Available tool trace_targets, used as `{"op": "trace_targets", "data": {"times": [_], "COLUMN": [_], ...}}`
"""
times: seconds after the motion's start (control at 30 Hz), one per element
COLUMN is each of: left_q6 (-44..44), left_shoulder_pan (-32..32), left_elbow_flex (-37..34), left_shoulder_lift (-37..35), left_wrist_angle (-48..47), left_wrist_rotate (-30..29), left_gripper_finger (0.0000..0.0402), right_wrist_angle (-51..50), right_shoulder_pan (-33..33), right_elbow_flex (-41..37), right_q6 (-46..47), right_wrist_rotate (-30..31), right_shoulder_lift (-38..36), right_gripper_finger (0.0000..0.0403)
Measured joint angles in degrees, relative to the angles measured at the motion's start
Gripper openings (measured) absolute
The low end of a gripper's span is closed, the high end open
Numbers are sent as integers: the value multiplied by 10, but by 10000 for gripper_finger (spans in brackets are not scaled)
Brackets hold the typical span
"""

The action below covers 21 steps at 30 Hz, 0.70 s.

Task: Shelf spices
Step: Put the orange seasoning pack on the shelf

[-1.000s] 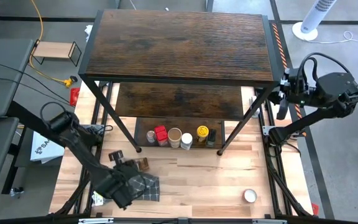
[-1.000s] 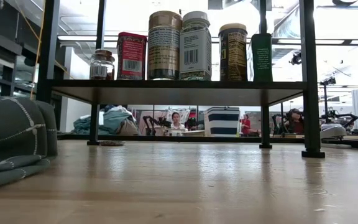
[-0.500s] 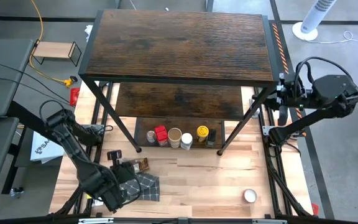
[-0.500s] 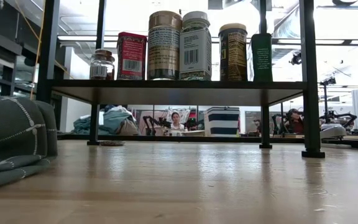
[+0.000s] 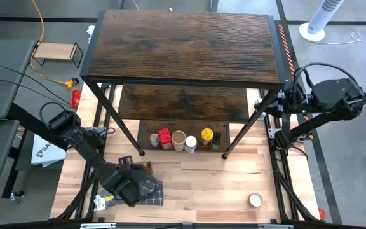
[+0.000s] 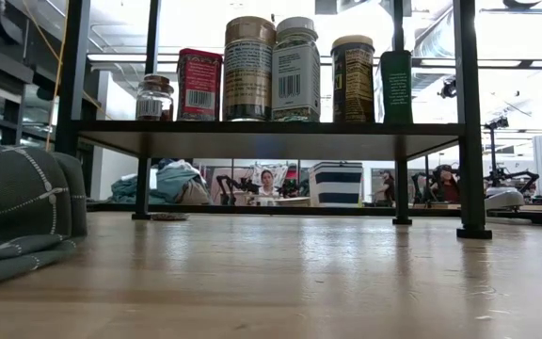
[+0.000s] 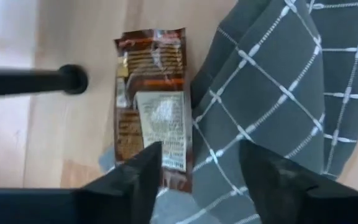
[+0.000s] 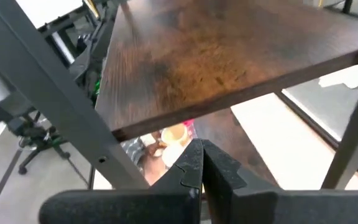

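Observation:
The shelf (image 5: 183, 44) fills the table's far half. Several spices (image 5: 184, 138) stand in a row on its lowest board (image 6: 271, 139), seen as jars and a red tin (image 6: 199, 85) in the low view. A brown spice packet (image 7: 154, 106) lies flat on the table, against the far edge of the grey checked cloth (image 7: 278, 93). My left gripper (image 7: 194, 180) hangs open over packet and cloth (image 5: 150, 192), pointing down, one finger above each. My right gripper (image 8: 201, 163) is shut and held high beside the shelf's right legs (image 5: 286, 102).
A small round white-topped jar (image 5: 255, 200) sits alone near the table's front right. The shelf's black legs (image 5: 140, 151) stand just beyond the packet. The folded cloth (image 6: 17, 207) bulks up at the near left. Bare wood lies between cloth and white jar.
My left gripper first drew back toward the table's near left corner, then came back toward the far right and now stands over the cloth's far edge beside the packet. My right gripper has turned a little toward the shelf. Packet, cloth and shelved spices have stayed put.

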Motion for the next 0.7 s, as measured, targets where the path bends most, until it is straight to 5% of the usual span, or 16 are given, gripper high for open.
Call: {"op": "trace_targets", "data": {"times": [0.23,0.7], "left_q6": [48,15], "left_shoulder_pan": [47,42], "left_elbow_flex": [-39,-77], "left_shoulder_lift": [0,0], "left_wrist_angle": [32,43], "left_wrist_rotate": [24,51], "left_gripper_finger": [270,276], "right_wrist_angle": [-18,-52], "right_shoulder_pan": [0,0], "right_elbow_flex": [0,0], "right_q6": [4,6], "right_wrist_rotate": [-6,-6], "right_shoulder_lift": [4,6], "right_gripper_finger": [0,0]}}
